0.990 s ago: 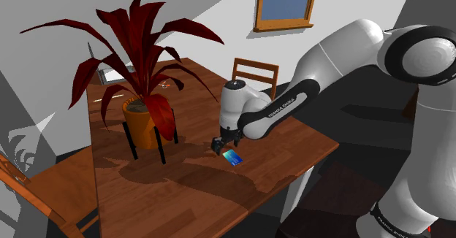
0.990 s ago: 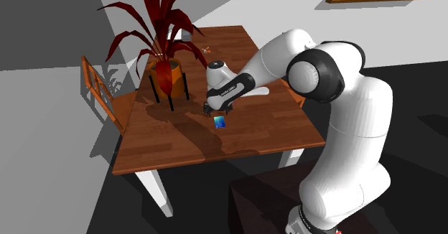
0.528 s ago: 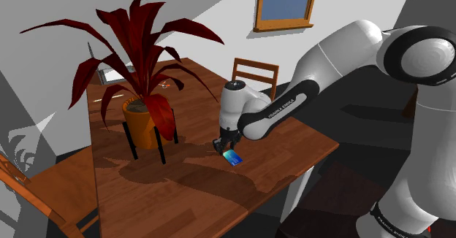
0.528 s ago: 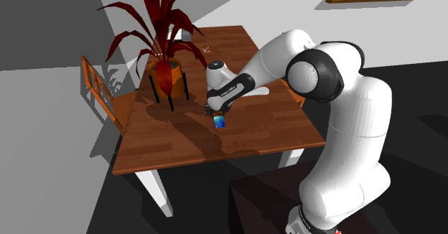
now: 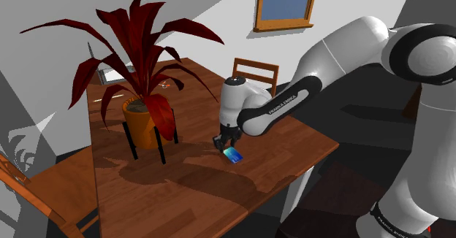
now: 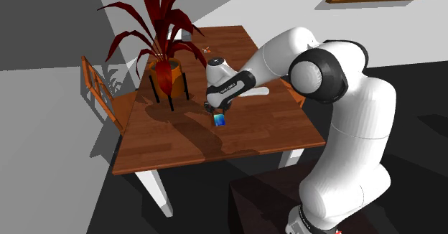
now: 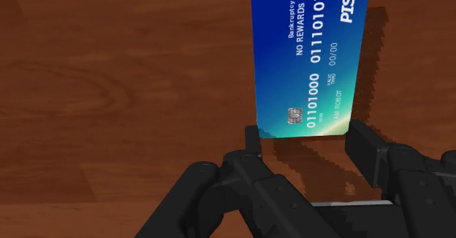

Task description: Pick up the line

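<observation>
**one:** brown wooden table (image 5: 183, 193), red potted plant (image 5: 139, 54) on it, and the gripper (image 7: 306, 136) down low. what's it after?

**two:** the blue card (image 7: 310, 54). it sits right between the two fingers, one short end toward the palm, and each finger presses on a long edge. clamped on it, i'd say.

**one:** so the grab is done?

**two:** looks so. the card's shadow falls off to one side, so i judge it's already a touch clear of the wood. next comes a straight, slow lift with the squeeze kept on. a thin card held by its edges could twist out.

**one:** was it like that a second ago?

**two:** no. back then the gripper stood beside the card, which lay flat on the table. since then it has slid over the card and closed, and the card rides a little higher. the plant, beyond the gripper, hasn't budged.
</observation>
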Controlling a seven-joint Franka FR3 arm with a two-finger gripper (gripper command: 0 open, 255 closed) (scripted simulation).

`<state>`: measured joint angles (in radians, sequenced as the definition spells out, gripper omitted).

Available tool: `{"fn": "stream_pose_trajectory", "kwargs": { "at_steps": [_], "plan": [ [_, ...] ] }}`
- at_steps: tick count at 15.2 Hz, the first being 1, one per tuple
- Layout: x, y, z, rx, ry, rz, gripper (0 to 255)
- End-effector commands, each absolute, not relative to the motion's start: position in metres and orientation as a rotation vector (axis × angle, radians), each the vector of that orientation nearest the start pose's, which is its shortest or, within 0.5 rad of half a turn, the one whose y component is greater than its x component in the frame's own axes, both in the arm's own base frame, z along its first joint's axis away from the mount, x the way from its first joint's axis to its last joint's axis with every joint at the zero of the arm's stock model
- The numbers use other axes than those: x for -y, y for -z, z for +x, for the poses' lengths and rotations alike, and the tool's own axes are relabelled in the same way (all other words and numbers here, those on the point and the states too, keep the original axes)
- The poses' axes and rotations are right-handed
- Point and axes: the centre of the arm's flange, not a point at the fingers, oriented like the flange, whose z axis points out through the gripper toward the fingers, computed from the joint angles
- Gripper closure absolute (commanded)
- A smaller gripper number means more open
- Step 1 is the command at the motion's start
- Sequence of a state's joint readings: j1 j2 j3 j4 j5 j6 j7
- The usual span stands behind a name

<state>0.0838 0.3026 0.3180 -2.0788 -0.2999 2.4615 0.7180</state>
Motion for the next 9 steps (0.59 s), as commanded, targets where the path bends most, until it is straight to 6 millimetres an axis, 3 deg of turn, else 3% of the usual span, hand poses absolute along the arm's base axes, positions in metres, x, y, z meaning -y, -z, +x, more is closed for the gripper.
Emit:
{"fn": "stream_pose_trajectory", "kwargs": {
  "at_steps": [1, 9],
  "plan": [
    [-0.228, -0.307, 0.549, -0.175, 0.228, -3.165, 255],
    [-0.228, -0.349, 0.549, -0.175, 0.228, -3.165, 255]
  ]
}}
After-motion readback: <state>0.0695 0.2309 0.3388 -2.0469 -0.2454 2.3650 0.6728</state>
